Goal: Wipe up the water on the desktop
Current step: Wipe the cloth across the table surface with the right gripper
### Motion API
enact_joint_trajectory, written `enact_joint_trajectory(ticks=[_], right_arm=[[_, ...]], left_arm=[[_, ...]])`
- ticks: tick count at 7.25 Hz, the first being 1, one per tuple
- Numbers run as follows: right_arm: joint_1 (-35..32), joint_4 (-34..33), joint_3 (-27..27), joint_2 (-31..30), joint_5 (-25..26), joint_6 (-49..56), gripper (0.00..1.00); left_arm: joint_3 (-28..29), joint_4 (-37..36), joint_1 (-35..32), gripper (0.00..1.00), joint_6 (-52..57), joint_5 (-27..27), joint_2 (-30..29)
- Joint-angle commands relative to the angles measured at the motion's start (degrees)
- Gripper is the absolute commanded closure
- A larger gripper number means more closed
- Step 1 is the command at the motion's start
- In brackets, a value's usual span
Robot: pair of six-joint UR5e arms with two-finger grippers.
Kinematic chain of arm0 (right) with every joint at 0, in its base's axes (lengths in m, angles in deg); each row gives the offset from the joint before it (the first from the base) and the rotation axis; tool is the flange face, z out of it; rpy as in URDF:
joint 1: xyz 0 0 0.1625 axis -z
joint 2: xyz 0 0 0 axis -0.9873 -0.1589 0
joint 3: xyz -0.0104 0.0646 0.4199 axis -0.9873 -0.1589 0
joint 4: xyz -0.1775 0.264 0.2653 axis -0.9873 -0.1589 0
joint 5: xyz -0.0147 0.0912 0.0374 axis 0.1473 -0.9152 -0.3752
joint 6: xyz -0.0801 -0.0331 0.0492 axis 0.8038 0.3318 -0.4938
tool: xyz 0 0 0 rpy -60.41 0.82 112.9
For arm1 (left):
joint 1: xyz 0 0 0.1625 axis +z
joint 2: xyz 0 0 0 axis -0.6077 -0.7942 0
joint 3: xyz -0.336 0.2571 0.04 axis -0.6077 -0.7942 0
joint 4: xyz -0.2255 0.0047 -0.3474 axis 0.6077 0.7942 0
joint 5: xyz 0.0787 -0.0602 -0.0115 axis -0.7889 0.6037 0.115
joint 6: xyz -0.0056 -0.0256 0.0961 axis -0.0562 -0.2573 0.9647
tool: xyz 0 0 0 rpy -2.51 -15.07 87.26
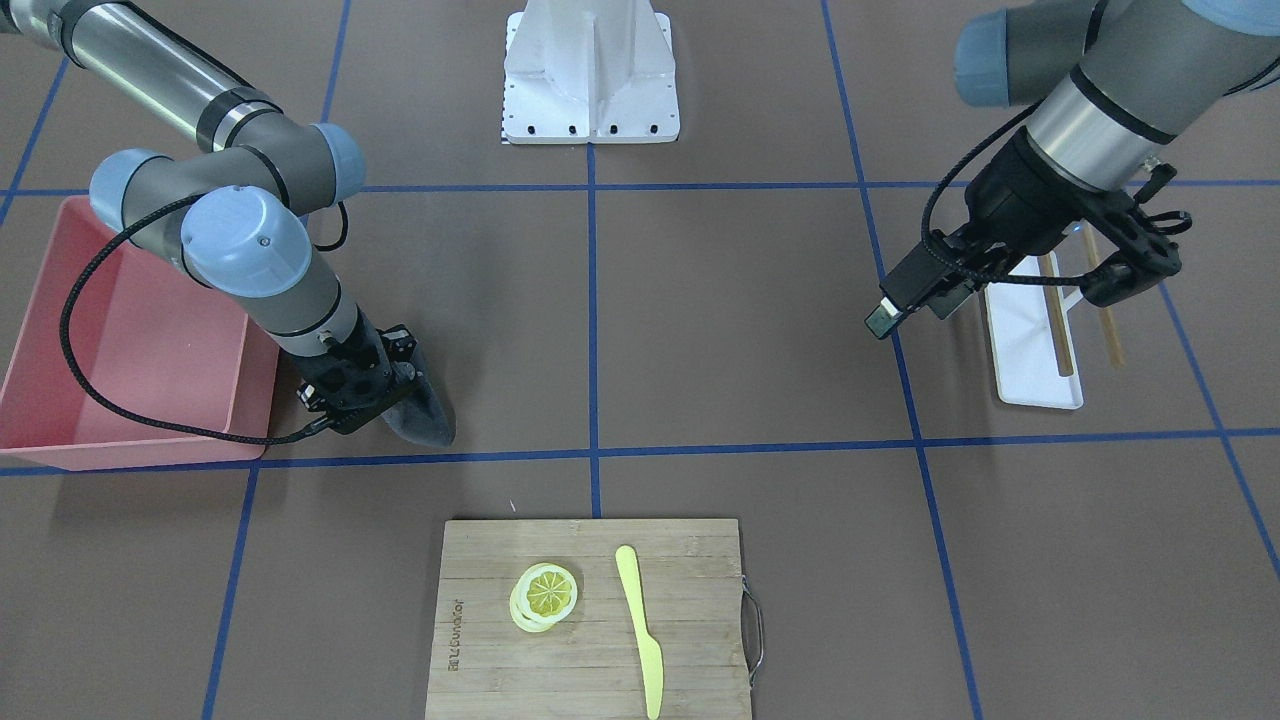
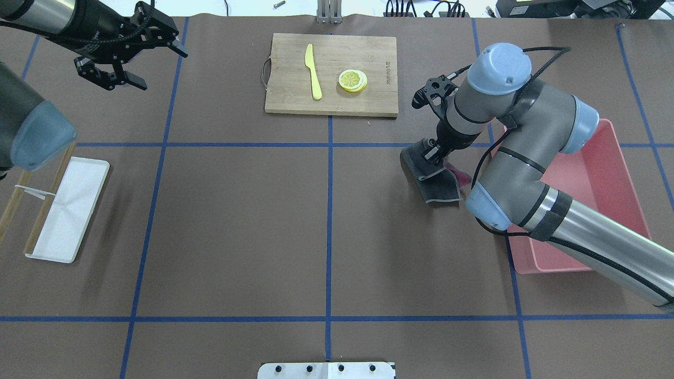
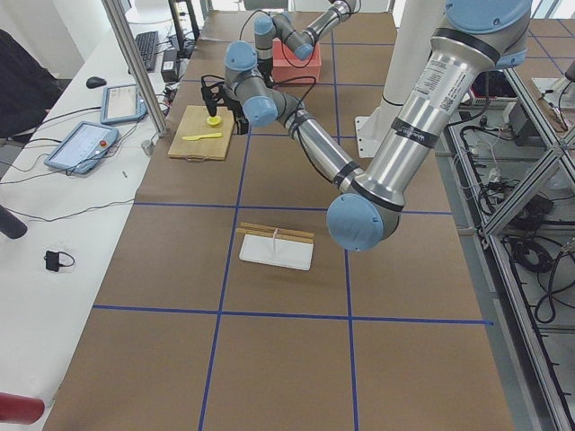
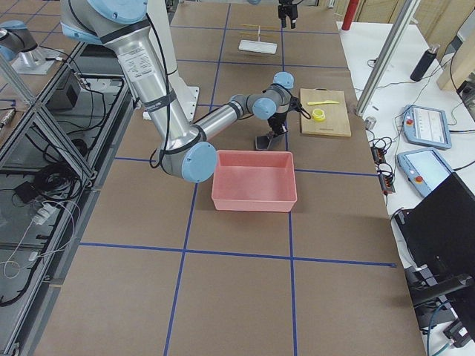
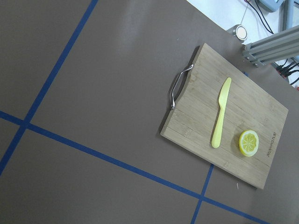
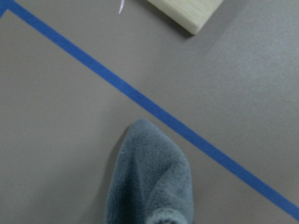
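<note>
The desktop (image 2: 237, 221) is a brown surface crossed by blue tape lines; no water shows on it in any view. My right gripper (image 2: 435, 151) is shut on a dark grey cloth (image 2: 434, 181), which hangs down onto the desktop just left of the pink bin. The same cloth (image 1: 425, 410) shows below that gripper (image 1: 362, 385) in the front view, and its tip (image 6: 152, 182) lies near a blue tape line in the right wrist view. My left gripper (image 2: 163, 68) hangs open and holds nothing, high over the far left of the desktop.
A pink bin (image 2: 611, 163) stands under the right arm. A bamboo cutting board (image 2: 368, 102) at the far middle carries a yellow knife (image 2: 314, 71) and a lemon slice (image 2: 353, 80). A white tray (image 2: 68, 210) with wooden sticks lies at the left.
</note>
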Motion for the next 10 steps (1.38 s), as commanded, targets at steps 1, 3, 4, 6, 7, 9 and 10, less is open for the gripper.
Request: enact_joint_trajectory(ticks=[1,3,4,6,7,9,10], right_arm=[[3.75,-0.26,6.00,-2.78,-0.07,-2.79,1.00],[7.26,-0.79,12.24,-5.23,-0.16,-7.97,1.00],[9.54,-0.79,16.45,-7.94,-0.08,-10.34,1.00],[12.98,-0.79,21.65,-11.82,0.19,-13.79,1.00],[13.34,-0.79,22.28,-12.80,0.45,-13.80,1.00],[11.78,-0.88,19.15,-12.37,0.54,-12.93,1.00],[10.02,-0.35,15.30,-11.50,0.71,-12.66,1.00]], left_arm=[[-0.23,-0.14,-0.77,0.01,5.73,0.14,1.39],[0.47,-0.14,-2.43,0.01,14.75,-0.21,2.63],[0.48,-0.14,-3.14,0.01,20.81,-0.21,4.37],[0.39,0.48,-4.63,0.01,24.12,-0.65,8.50],[0.56,0.74,-4.64,0.01,24.13,-3.79,9.91],[1.88,0.74,-4.47,0.01,24.30,-5.75,10.46],[2.23,0.57,-4.47,0.01,24.30,-5.75,10.46]])
